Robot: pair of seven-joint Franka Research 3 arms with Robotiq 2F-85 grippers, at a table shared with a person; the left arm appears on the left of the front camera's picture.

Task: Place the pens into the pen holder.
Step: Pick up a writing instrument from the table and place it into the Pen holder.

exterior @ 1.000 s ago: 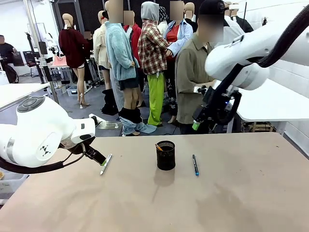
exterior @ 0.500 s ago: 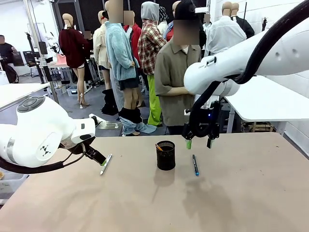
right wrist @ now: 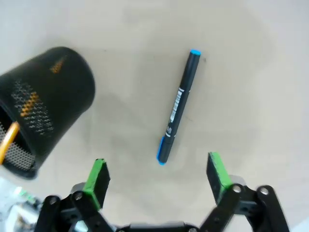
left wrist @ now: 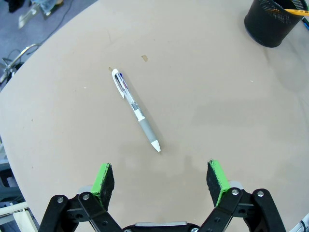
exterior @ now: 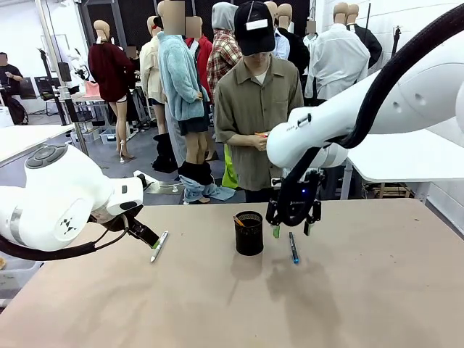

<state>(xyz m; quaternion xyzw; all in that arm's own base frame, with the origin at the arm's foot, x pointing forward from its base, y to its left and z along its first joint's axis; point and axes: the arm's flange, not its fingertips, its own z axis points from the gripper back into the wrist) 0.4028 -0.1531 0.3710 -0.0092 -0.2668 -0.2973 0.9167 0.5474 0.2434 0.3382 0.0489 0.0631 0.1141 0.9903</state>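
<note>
Both sets of jaws stand spread and empty. Left gripper (left wrist: 160,176) hovers near the white pen (left wrist: 135,108) lying on the table (exterior: 362,304). The pen holder (exterior: 249,233) stands mid-table with an orange-ended pen (exterior: 238,220) inside. Just right of it, the dark pen (exterior: 293,247) lies below the right gripper (exterior: 291,230).

Tan table (exterior: 362,290), person (exterior: 255,109) w/ black cap (exterior: 254,25) at far side
</note>
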